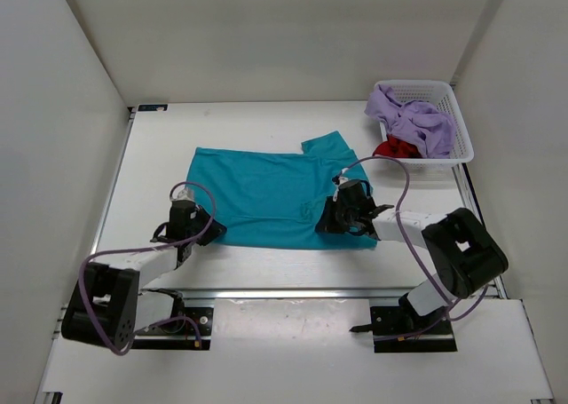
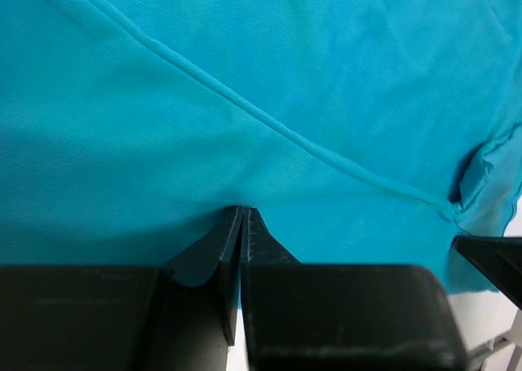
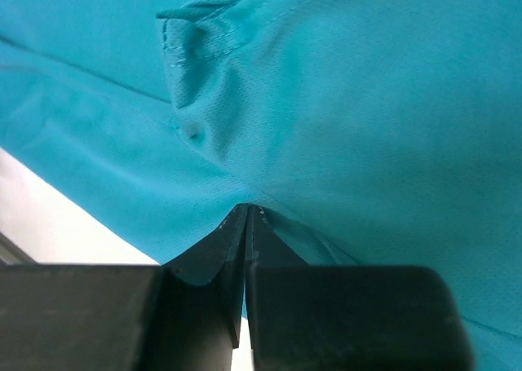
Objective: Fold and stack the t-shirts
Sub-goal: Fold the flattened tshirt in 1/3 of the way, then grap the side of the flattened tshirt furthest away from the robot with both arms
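Teal t-shirt (image 1: 266, 195) lies flat mid-table; lavender t-shirt (image 1: 417, 120) & red t-shirt (image 1: 395, 148) sit in basket (image 1: 426, 86) at far right corner. Left gripper (image 2: 242, 212) & right gripper (image 3: 247, 209) are each pinched tight on its near hem. To fold well: lift both ends level, carry hem twd far edge in step, cloth taut. Both arms reach low & fwd, wrists close over table.

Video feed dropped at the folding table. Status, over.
Left gripper and right gripper both shut on teal t-shirt, near edge. Shirt spread on table. Lavender t-shirt, red t-shirt in white basket. Nothing blocking.
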Robot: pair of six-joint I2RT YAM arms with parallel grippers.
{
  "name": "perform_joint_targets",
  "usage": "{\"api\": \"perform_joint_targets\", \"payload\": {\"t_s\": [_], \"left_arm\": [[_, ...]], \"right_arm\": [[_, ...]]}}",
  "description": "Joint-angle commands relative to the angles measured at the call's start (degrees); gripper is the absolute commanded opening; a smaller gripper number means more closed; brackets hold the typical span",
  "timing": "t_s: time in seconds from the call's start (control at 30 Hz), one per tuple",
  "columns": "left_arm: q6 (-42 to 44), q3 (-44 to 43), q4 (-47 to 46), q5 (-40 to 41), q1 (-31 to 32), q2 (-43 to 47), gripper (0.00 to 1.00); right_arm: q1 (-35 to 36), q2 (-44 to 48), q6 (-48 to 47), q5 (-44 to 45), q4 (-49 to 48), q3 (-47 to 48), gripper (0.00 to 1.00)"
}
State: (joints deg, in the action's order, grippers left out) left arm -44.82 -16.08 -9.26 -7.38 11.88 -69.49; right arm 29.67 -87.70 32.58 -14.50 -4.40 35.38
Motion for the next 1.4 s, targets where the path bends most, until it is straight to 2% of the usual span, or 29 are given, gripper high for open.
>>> {"api": "perform_joint_targets", "payload": {"t_s": [0.0,0.07,0.2,0.33,0.43,0.5,0.53,0.57,0.63,0.67,0.73,0.8,0.87,0.97,1.1,1.37], "left_arm": [[0.87,2.53,7.93,-0.53,-0.88,6.29,0.15],[1.75,4.90,13.00,-3.77,-3.52,10.67,0.15],[3.68,7.19,23.56,-2.21,-4.06,21.39,0.15],[2.46,5.80,22.89,-4.22,-3.53,23.18,0.17],[1.84,-2.60,20.33,-3.97,-1.34,20.37,0.21],[3.24,-12.18,19.55,0.16,-0.19,16.08,0.25],[4.12,-14.40,18.93,0.87,-1.32,14.84,0.29],[4.12,-19.29,17.53,1.57,-2.90,9.95,0.29],[3.42,-21.78,13.94,0.44,-6.76,5.88,0.32],[3.33,-24.76,12.70,1.13,-7.65,1.68,0.31],[4.12,-30.22,12.16,4.47,-9.67,-8.24,0.30],[6.05,-39.60,13.47,6.92,-10.56,-17.11,0.28],[9.55,-48.37,19.07,7.29,-11.53,-25.11,0.24],[12.99,-59.21,24.62,9.75,-11.88,-35.15,0.32],[13.09,-63.63,24.63,10.71,-14.95,-40.53,0.44],[17.66,-74.97,31.84,12.56,-14.26,-50.12,0.45]], "right_arm": [[3.11,-0.98,-2.34,2.54,3.78,0.13,0.00],[4.52,-0.46,-2.96,3.08,4.40,-1.09,0.00],[5.40,2.35,-3.31,1.15,7.91,-3.21,0.00],[3.99,4.82,-4.45,-0.52,10.46,-1.46,0.00],[2.41,7.09,-6.11,-3.33,11.78,3.20,0.11],[2.59,9.47,-7.26,-4.30,12.05,6.53,0.20],[3.11,9.91,-7.70,-4.31,12.22,6.90,0.23],[2.94,10.96,-8.05,-4.22,12.31,7.68,0.26],[2.85,11.76,-7.88,-5.00,10.92,7.08,0.27],[2.85,12.37,-7.10,-5.10,10.13,5.42,0.26],[2.15,12.73,-7.27,-7.99,8.02,3.74,0.15],[2.41,12.64,-7.00,-8.44,7.75,2.25,0.06],[2.93,13.17,-7.44,-8.44,7.57,1.54,0.00],[2.77,13.69,-7.70,-8.70,6.52,-0.21,0.00],[1.18,14.05,-7.44,-10.80,4.76,-1.97,0.00],[1.09,13.43,-7.35,-11.43,3.00,-2.94,0.00]]}}
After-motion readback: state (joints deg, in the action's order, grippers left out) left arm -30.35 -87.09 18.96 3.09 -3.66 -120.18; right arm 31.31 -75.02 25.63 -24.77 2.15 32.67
